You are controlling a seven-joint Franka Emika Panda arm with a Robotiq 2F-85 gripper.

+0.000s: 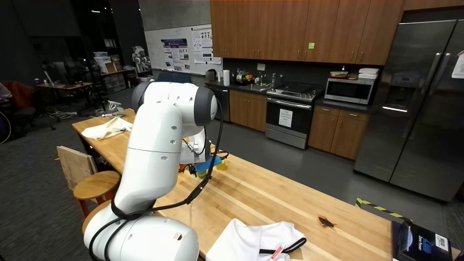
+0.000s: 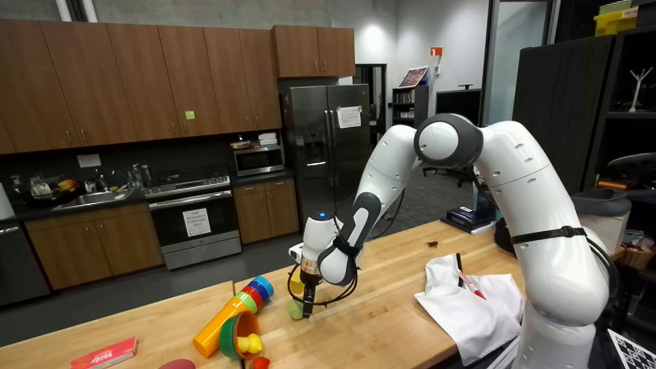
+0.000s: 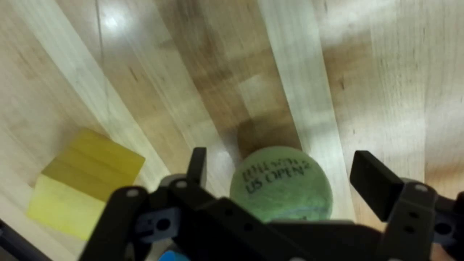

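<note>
On the bench: lettered green ball, gap at either edge, between spread jaws of the end effector; yellow block, apart from ball.

Green ball reads "US OPEN", line above blurred. Paper on oven says "FOR RESEARCH PURPOSES ONLY", both exterior views. Black box: "Zeee Power". Red wall sign: "1". Red packet: lettering unclear.

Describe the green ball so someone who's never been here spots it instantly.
Over the wooden table, find the open gripper. In the wrist view, the green ball shows between its fingers. Unlike the angular yellow block nearby, it's round and marked "US OPEN".
</note>
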